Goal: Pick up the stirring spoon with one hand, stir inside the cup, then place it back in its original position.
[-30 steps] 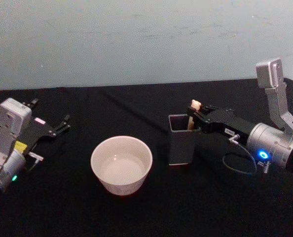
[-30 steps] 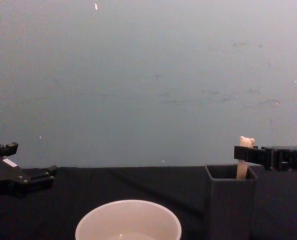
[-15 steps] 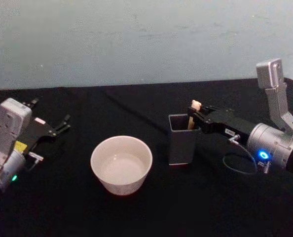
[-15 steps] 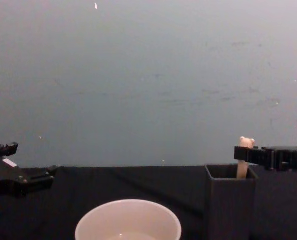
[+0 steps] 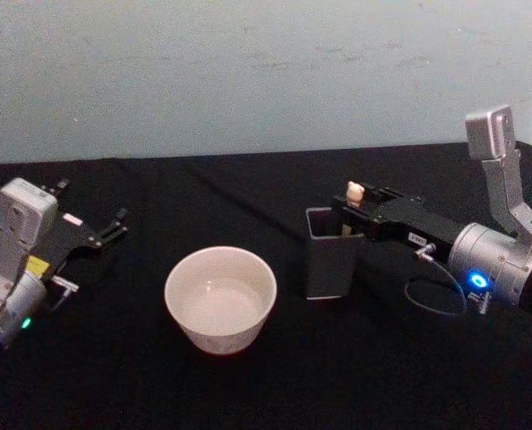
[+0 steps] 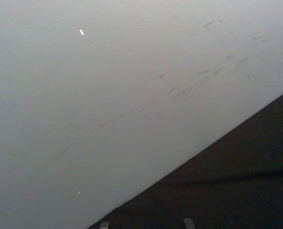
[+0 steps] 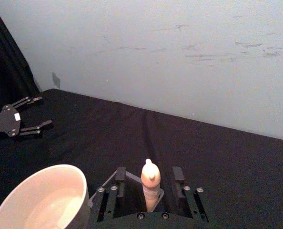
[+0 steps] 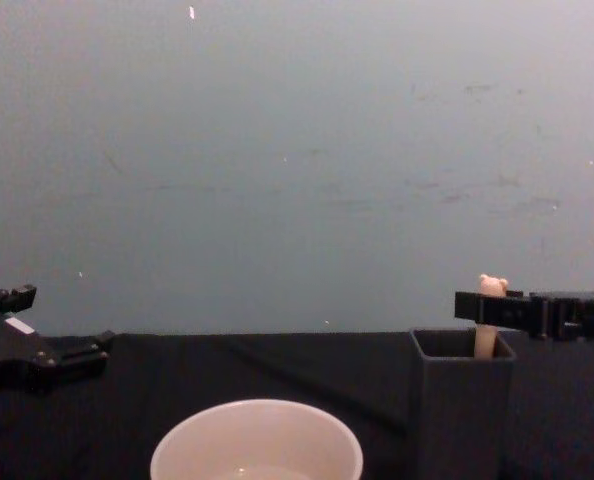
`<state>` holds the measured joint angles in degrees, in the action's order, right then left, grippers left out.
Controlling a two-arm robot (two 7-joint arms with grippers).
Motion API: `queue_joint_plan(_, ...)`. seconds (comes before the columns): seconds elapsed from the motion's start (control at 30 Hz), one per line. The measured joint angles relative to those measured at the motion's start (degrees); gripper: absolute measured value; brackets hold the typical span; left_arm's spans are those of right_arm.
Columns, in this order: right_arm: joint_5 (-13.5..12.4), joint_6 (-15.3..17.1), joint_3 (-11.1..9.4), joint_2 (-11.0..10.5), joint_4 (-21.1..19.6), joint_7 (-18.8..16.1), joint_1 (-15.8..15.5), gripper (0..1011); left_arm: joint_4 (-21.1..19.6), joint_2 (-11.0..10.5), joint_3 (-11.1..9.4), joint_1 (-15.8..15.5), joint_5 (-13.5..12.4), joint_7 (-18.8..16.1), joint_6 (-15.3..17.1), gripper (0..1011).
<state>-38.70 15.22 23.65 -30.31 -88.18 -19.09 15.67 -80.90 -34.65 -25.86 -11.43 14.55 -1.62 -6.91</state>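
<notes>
The stirring spoon [image 5: 355, 191] stands upright in the dark square holder [image 5: 330, 253], its beige bear head between the spread jaws of the right gripper [image 5: 348, 213], which has opened since earlier. The smooth cream cup [image 5: 220, 298] sits beside the holder. The left gripper [image 5: 112, 226] is held idle above the black surface [image 5: 248, 394], jaws spread.

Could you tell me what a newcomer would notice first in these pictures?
Probably the right gripper, reaching from the right with its fingers open on either side of the bear-topped stirring spoon, which stands in the dark square holder. Next, the cream cup beside the holder, toward the robot's left, bright against the black tablecloth. The left gripper is held open at far left.
</notes>
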Motion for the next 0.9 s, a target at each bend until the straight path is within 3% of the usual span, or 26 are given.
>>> queue_joint_plan(0.3, -0.04, 0.0, 0.0, 0.0, -0.02, 0.01, 0.02, 869, 0.0, 0.0, 0.0, 0.0, 0.0, 0.0, 0.0, 1001)
queue_joint_plan(0.5, -0.06, 0.0, 0.0, 0.0, -0.02, 0.01, 0.02, 997, 0.0, 0.0, 0.0, 0.0, 0.0, 0.0, 0.0, 1001)
queue_joint_plan(0.8, 2.6, -5.81, -2.1, 2.39, -0.76, 2.73, -0.56, 1000, 0.0, 0.0, 0.0, 0.0, 0.0, 0.0, 0.0, 1001)
queue_joint_plan(0.9, 4.21, -10.09, -3.98, 4.38, -1.14, 5.72, -0.99, 1000, 0.0, 0.0, 0.0, 0.0, 0.0, 0.0, 0.0, 1001)
